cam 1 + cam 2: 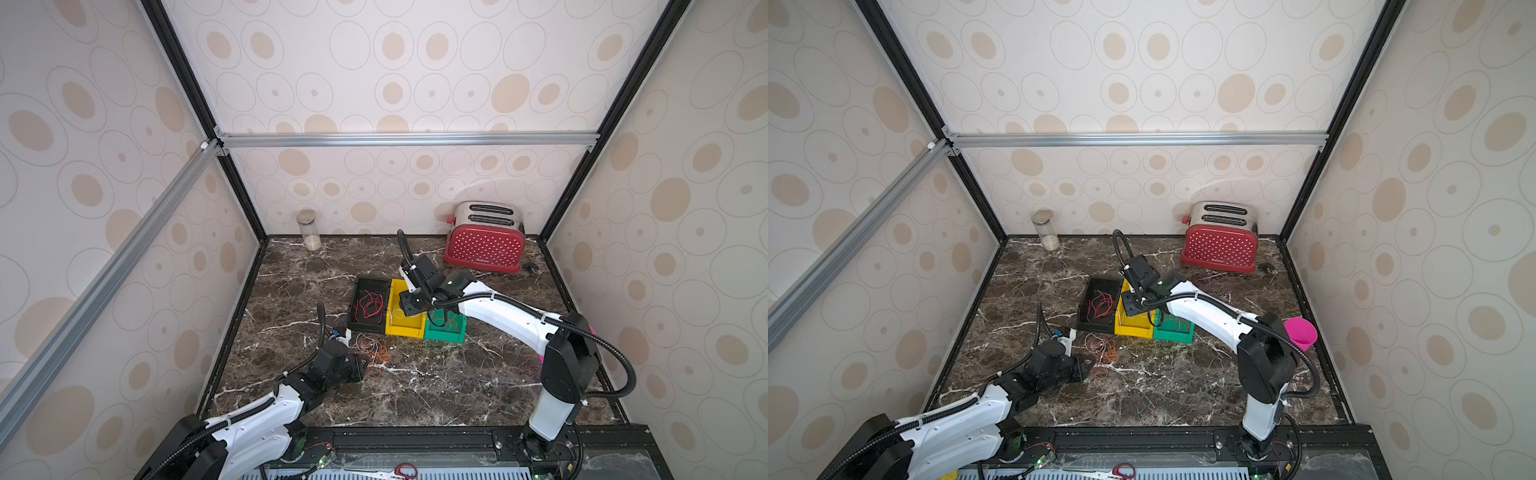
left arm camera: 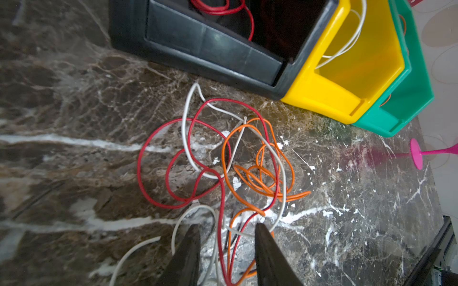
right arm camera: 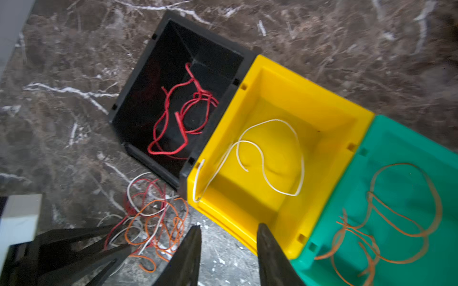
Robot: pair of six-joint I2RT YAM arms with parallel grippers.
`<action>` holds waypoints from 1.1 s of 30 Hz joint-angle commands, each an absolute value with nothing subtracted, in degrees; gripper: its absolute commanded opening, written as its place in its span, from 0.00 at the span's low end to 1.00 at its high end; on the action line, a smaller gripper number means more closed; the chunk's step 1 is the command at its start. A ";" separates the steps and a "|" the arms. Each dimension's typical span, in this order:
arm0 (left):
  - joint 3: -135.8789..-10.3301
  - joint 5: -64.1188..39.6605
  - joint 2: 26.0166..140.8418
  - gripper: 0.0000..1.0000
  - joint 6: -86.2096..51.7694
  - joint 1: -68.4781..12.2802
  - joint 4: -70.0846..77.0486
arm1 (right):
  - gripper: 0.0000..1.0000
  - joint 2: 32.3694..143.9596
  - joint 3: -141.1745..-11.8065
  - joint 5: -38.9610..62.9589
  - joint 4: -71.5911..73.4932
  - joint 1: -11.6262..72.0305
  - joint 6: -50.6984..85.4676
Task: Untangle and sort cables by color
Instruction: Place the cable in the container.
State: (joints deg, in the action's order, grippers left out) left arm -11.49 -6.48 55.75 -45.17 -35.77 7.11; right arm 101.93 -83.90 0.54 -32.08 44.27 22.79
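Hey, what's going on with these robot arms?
Colour sorting is underway: thin red wires in the black plastic bin, one white wire in the yellow bin, orange wires in the green bin. The right gripper hovers open over the yellow bin; the open left gripper straddles strands of the mixed tangle on the marble tabletop.

both top views high, facing down, wrist views close, sharing yellow bin [image 2: 322, 99] [image 3: 272, 81]

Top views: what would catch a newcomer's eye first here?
Three bins in a row mid-table: black bin with red cables, yellow bin with a white cable, green bin with orange cables. Just in front lies a mixed tangle of cables at the left gripper. A red dotted toaster stands by the back wall.
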 commanded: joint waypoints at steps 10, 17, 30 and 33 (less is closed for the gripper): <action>-11.34 -6.77 56.69 0.37 -44.78 -35.43 8.73 | 0.28 107.94 -80.33 11.78 -22.24 44.47 26.71; -11.26 -6.67 56.69 0.37 -44.80 -35.44 8.53 | 0.19 110.37 -80.92 11.61 -21.98 44.37 26.81; -11.08 -6.50 56.28 0.37 -44.80 -35.42 8.41 | 0.02 111.00 -83.36 -1.49 -30.30 43.59 25.34; -11.03 -6.36 56.09 0.37 -44.82 -35.43 8.28 | 0.02 112.83 -85.61 -5.07 -32.10 43.51 24.93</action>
